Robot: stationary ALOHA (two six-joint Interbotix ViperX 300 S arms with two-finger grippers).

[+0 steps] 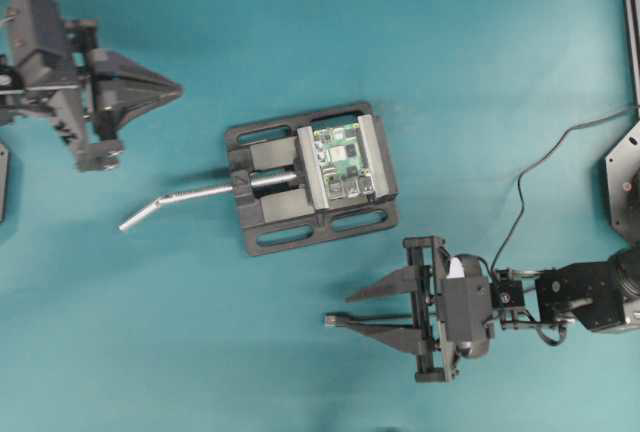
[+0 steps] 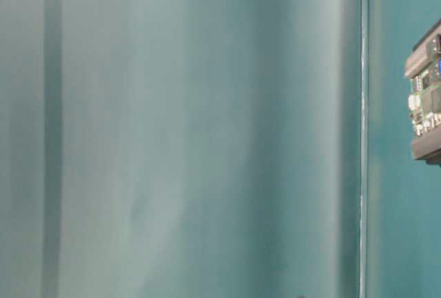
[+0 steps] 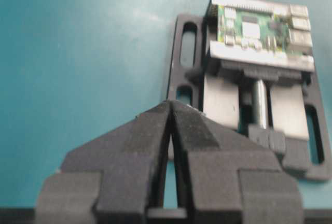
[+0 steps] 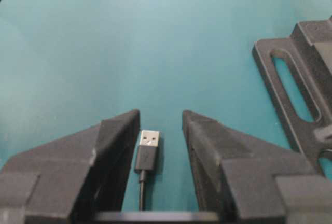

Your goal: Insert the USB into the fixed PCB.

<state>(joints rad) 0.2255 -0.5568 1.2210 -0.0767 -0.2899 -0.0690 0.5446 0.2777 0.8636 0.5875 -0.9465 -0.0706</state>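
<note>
Teal counter (image 1: pixel 300 12), black vise (image 1: pixel 262 224) in the middle holding the fixed PCB (image 1: pixel 345 160).
My left fingers (image 3: pixel 170 111) are shut on nothing; the right fingers (image 4: pixel 161 117) are half open around the USB (image 4: pixel 148 149), not squeezing. I should close gently, keeping it straight.

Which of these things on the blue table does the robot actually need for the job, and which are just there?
Needed for the job:
- small silver-and-black USB plug on a thin dark cable
- green rectangular circuit board with silver ports
- right gripper, open around the plug

Just there:
- black vise with grey jaws, holding the board
- silver vise handle
- left gripper, shut, holding nothing
</note>
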